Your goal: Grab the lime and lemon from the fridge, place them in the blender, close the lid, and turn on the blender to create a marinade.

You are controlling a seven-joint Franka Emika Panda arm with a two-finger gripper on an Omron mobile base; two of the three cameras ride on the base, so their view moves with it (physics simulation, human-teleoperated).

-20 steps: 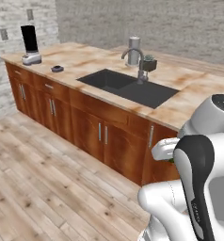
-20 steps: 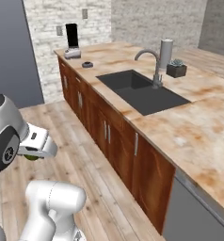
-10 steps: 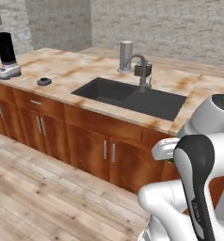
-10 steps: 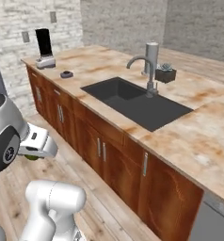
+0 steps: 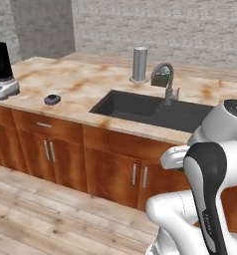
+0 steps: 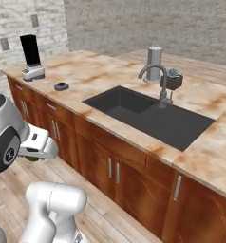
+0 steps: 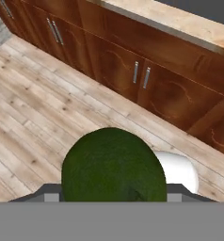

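In the hand view the dark green lime [image 7: 113, 165] sits between the fingers of my gripper [image 7: 114, 194], which is shut on it. A sliver of that lime [image 6: 32, 158] shows under the hand [image 6: 39, 146] held low in front of the cabinets, and again under the hand [image 5: 174, 157] in the left base view. The black-jarred blender [image 5: 2, 67] [image 6: 31, 57] stands on the counter's far left end. The dark round lid [image 5: 52, 99] [image 6: 61, 86] lies on the counter beside it. The lemon and the fridge are out of view.
A dark sink [image 5: 150, 110] with a curved faucet [image 5: 165, 82] is set into the counter. A grey metal canister [image 5: 139, 63] and a small potted plant [image 6: 172, 80] stand behind it. Wooden cabinet doors [image 7: 132, 70] run below, with plank floor [image 7: 34, 117] in front.
Both base views have shifted: the base has driven and turned along the counter, which now lies more squarely ahead. The gripper keeps the lime, held the same way against the body.
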